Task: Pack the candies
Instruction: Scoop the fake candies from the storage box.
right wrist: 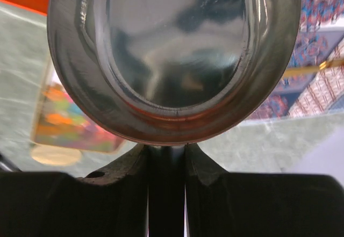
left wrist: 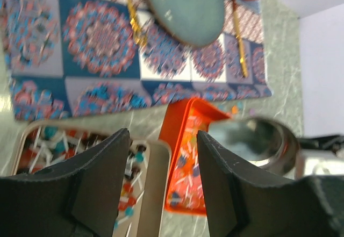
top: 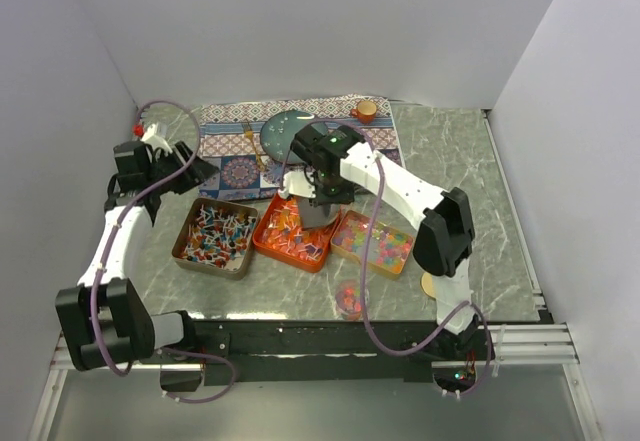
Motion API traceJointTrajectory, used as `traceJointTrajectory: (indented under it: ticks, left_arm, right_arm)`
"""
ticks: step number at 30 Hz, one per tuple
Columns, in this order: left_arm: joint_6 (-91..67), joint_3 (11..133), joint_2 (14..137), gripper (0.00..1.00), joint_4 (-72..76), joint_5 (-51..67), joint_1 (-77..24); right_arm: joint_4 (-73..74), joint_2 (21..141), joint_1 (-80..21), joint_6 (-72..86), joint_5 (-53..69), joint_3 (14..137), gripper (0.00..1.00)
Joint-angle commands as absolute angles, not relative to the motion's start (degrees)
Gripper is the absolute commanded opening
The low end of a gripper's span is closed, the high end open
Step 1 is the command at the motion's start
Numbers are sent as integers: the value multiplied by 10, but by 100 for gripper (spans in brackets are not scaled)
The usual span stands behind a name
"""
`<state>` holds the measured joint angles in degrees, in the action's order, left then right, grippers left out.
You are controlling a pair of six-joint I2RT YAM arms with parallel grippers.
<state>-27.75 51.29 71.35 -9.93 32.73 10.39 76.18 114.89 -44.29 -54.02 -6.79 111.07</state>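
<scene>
Polished oval steel scoop (right wrist: 172, 59), tiny candies (top: 213, 236)

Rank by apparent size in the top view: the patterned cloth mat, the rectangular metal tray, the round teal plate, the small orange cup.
1. Patterned cloth mat
2. Rectangular metal tray
3. Round teal plate, which is partly hidden, so its place against the tray is unsure
4. Small orange cup

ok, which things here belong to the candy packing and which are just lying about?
Job: candies in three trays; metal scoop, held by the shut right gripper; small round pot of candies near the front edge.
Lying about: patterned mat, teal plate, orange cup, gold cutlery.
</scene>
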Motion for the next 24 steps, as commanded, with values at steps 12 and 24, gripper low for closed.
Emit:
traceJointTrajectory:
  ticks: [12,24]
  left_arm:
    - [-245,434,624,59,-149,331,123]
    - [-242,432,585,60,-171,321,121]
  right_arm:
    - [825,1183,-493,-654,-243,1087,0]
    - [825,1252,-538,-657,-267,1121,0]
